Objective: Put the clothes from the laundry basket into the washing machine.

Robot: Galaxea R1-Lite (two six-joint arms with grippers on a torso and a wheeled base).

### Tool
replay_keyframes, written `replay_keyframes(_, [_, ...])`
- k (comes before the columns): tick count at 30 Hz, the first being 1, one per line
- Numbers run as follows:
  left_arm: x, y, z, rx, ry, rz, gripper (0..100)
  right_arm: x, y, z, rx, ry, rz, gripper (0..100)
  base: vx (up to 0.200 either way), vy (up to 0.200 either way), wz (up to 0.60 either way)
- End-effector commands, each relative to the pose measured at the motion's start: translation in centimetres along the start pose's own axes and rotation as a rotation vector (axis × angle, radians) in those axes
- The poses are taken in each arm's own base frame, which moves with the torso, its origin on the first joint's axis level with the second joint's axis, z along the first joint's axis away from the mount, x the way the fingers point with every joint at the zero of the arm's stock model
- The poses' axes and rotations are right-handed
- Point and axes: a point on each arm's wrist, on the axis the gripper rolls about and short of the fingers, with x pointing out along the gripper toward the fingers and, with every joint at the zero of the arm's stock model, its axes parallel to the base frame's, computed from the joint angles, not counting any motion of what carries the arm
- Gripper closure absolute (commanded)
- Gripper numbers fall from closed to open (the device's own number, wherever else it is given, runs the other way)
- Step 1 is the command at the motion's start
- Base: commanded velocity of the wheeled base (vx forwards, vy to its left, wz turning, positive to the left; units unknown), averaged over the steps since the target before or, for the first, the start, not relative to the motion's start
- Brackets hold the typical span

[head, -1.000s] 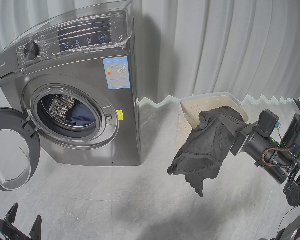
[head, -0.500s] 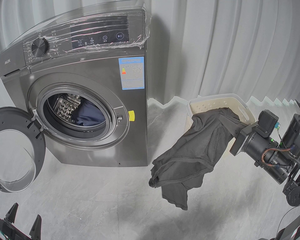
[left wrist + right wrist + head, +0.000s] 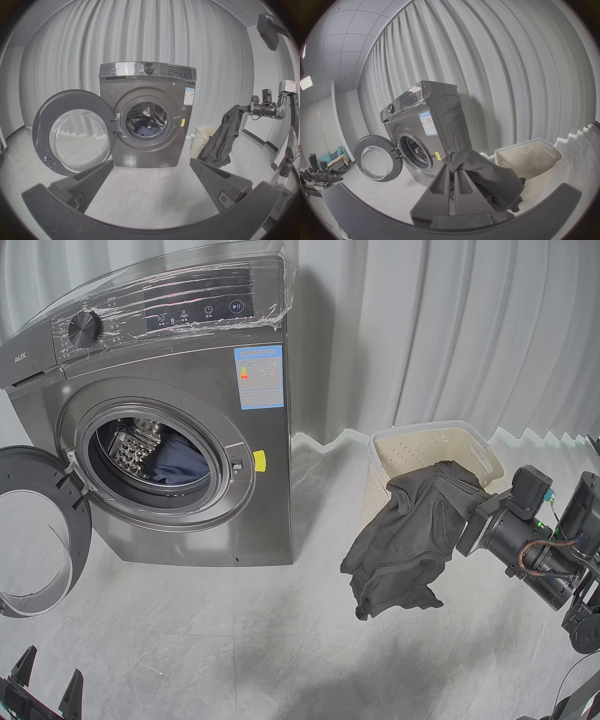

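1. Now, your right gripper (image 3: 453,179) has its fingers pressed together on a bunched fold of the dark garment (image 3: 406,540). The cloth humps over the fingers and the rest hangs below in a long loose tail.
2. The garment is in the air, lifted out in front of the laundry basket (image 3: 412,429). Its lower end looks clear of the floor (image 3: 250,627) (the left wrist view suggests a small gap, no more). The pinch sits near one end, which is likely why so much cloth dangles.
3. The right arm is stretched out level and high, probably to keep that tail from dragging.
4. The washing machine (image 3: 187,371) stands well apart from the basket, toward your left. Its door (image 3: 34,534) is swung wide to the side, leaving the drum opening (image 3: 156,452) unobstructed. A blue garment (image 3: 178,462) lies inside.
5. Your left gripper (image 3: 51,665) sits low with its fingers spread and holds nothing. It is out of the carrying path, near the open door.
6. You seem to be mid-carry. The tail may snag on the opening's rim, so push the gripper well inside before you let go
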Motion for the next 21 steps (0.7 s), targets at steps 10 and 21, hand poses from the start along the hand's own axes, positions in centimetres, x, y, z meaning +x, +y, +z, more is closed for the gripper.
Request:
replay_keyframes(10, [-0.03, 0.01, -0.31, 0.000, -0.005, 0.000, 0, -0.16, 0.04, -0.43, -0.009, 0.020, 0.021, 100, 0.000, 0.200, 0.00])
replay_keyframes(21, [-0.03, 0.01, -0.31, 0.000, -0.005, 0.000, 0, 0.01, 0.22, -0.19, -0.007, 0.005, 0.098, 100, 0.000, 0.182, 0.00])
